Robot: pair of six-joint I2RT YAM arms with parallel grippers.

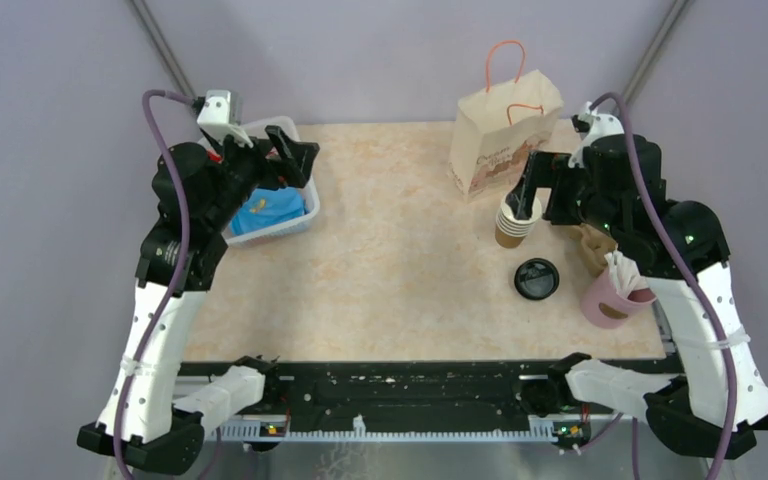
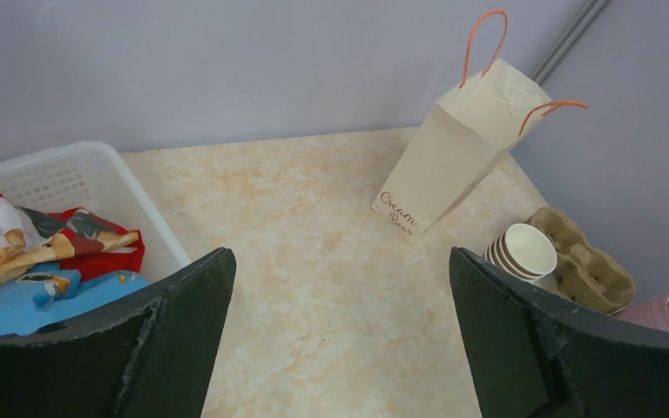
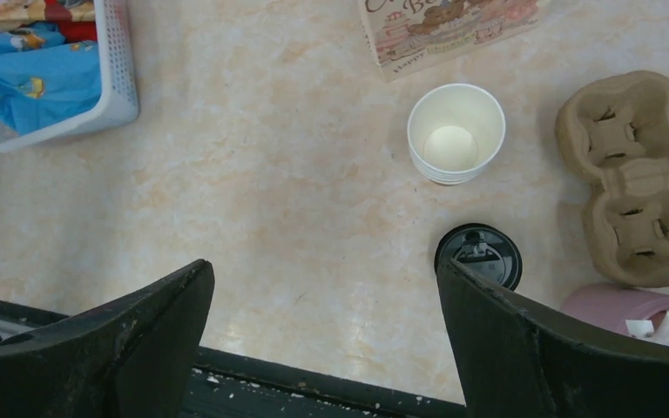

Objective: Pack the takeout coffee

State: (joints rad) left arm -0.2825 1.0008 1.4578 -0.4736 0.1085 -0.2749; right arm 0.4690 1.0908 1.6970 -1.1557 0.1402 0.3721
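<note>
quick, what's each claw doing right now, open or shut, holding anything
left claw: open, holding nothing
right claw: open, holding nothing

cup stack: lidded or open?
Open. The paper cups stand nested and upright, empty cream inside showing; the black lid lies on the table, apart from them.

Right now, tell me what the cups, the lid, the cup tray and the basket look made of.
Cups: paper, likely; matte cream inside, thin rolled white rims.
Lid: black plastic, slight sheen, moulded ridges.
Cup tray: moulded pulp, rough matte brown, soft edges.
Basket: white plastic, probably; regular lattice walls.
</note>
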